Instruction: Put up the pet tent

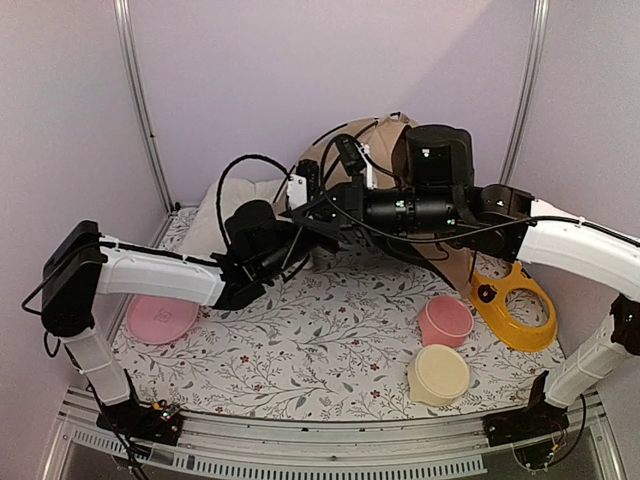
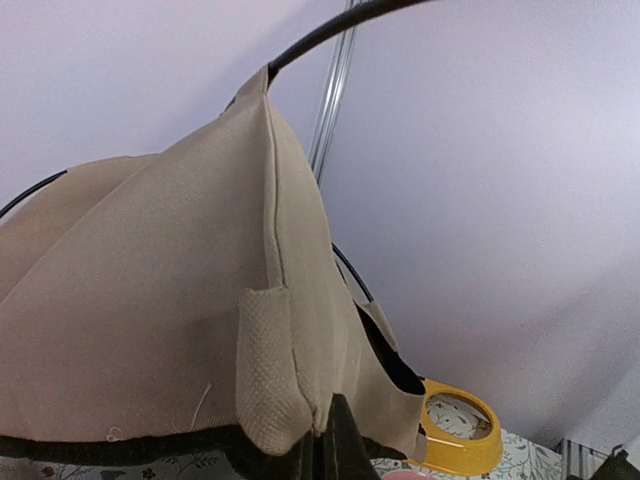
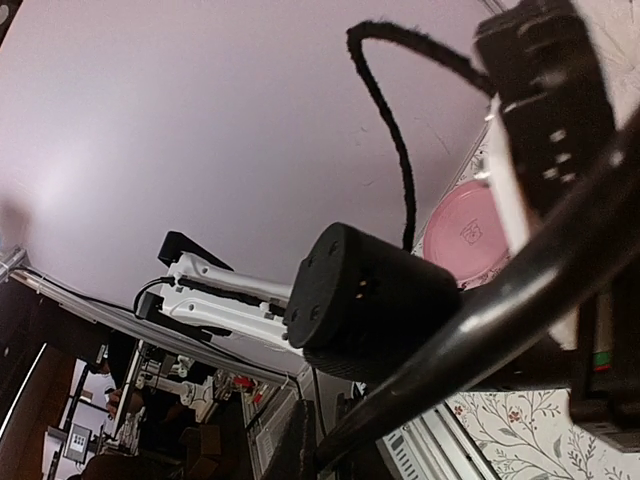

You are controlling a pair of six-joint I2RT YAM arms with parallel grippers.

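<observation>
Top external: pet tent point(image 1: 385, 132) mostly hidden; left pincer point(image 2: 330, 452), right pincer point(image 3: 305, 450) clamped on it.

- Rear centre: the pet tent point(image 1: 385, 135) blocks access, with the left arm point(image 1: 160, 275) and right arm point(image 1: 575, 245) meeting in front of it.
- Right front: pink bowl point(image 1: 446, 320), cream bowl point(image 1: 440, 374) and yellow feeder ring point(image 1: 515, 300) stand close together.
- Left: pink plate point(image 1: 160, 318), lying flat.
- Free passage: the floral mat point(image 1: 320, 350) between plate and bowls.

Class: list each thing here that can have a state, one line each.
pet tent: partly raised, gripped by both arms
left gripper: shut on the tent's lower edge
right gripper: shut on the black pole
pink bowl: upright, empty
pink plate: flat, empty
yellow stand: no bowl in it
</observation>
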